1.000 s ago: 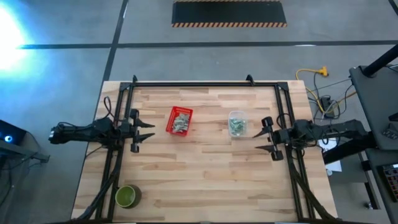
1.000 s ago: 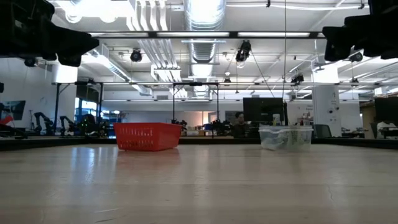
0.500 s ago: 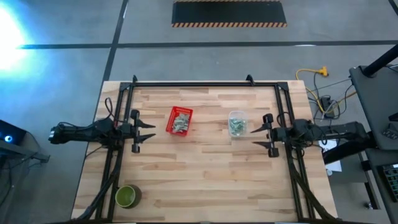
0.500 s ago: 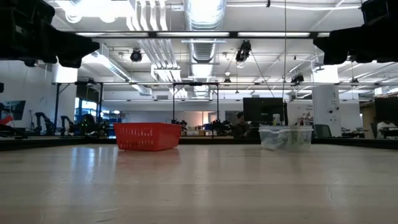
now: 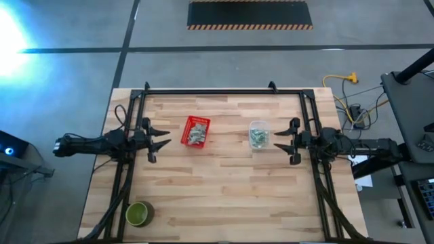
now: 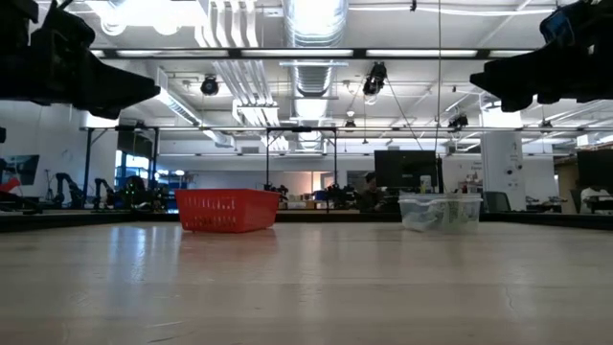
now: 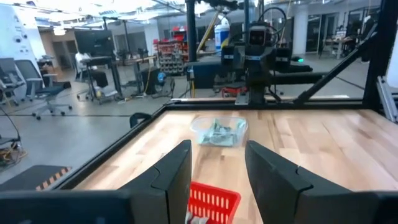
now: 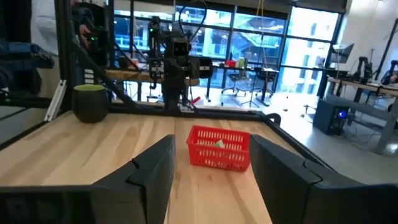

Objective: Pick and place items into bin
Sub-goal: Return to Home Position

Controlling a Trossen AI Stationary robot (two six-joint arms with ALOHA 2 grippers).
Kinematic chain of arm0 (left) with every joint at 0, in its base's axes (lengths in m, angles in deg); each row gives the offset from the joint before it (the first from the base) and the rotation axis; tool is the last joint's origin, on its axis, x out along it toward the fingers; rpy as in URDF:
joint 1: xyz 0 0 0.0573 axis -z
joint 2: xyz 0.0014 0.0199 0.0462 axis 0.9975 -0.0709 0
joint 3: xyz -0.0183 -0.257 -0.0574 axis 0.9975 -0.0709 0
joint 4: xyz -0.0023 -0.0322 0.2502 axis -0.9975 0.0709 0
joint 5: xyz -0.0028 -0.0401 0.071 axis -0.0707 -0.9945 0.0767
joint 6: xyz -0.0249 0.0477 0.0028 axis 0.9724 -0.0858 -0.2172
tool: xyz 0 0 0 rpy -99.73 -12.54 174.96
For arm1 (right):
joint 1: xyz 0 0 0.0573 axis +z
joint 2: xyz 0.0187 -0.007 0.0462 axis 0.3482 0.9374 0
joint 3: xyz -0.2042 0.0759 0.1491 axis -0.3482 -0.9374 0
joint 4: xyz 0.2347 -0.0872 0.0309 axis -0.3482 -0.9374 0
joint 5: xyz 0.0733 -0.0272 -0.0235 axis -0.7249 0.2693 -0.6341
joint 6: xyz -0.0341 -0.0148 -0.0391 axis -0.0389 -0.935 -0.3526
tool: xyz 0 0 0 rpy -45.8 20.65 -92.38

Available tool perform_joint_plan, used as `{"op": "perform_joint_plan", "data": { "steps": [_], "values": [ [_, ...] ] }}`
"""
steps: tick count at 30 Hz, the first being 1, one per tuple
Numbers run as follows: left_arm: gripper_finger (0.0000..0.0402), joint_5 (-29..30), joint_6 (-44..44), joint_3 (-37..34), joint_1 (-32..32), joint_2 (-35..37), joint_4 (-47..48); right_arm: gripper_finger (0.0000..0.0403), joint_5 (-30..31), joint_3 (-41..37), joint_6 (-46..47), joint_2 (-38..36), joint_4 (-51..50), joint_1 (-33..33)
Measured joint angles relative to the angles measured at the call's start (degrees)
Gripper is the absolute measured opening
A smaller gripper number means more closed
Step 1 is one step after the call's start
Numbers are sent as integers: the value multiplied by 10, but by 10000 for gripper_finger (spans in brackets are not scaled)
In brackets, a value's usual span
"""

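Packets (image 5: 197, 133) lie in the red bin (image 5: 185, 137), left of centre, and in the clear bin (image 5: 258, 123) to its right; single packets are too small to count. The left gripper (image 5: 161, 137) and right gripper (image 5: 278, 141) hover spread and empty just outside the bins, and the low view cuts both off.

No text, label, brand or number can be read on anything here.

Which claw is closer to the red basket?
Left. The left claw hovers open right beside the red basket, on its left in the high view. The right claw is farther off, past the clear tub on the basket's other side.
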Motion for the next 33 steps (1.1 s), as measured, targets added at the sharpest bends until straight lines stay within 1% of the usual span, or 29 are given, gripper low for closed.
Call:
{"op": "perform_joint_plan", "data": {
  "steps": [6,13,18,26,33],
  "values": [
    [135,-6,4,-3,0,0,-5,194,0,0,7,0,-5,0],
    [135,-14,4,-4,0,-5,-3,194,0,0,3,0,-35,1],
    [135,-14,14,-4,0,-20,-2,194,0,0,4,0,-82,1],
    [135,-15,14,-5,0,-40,-14,194,-4,1,20,26,-85,1],
    [135,-14,14,-5,0,-54,-16,194,-4,1,21,31,-85,1]
  ]
}}
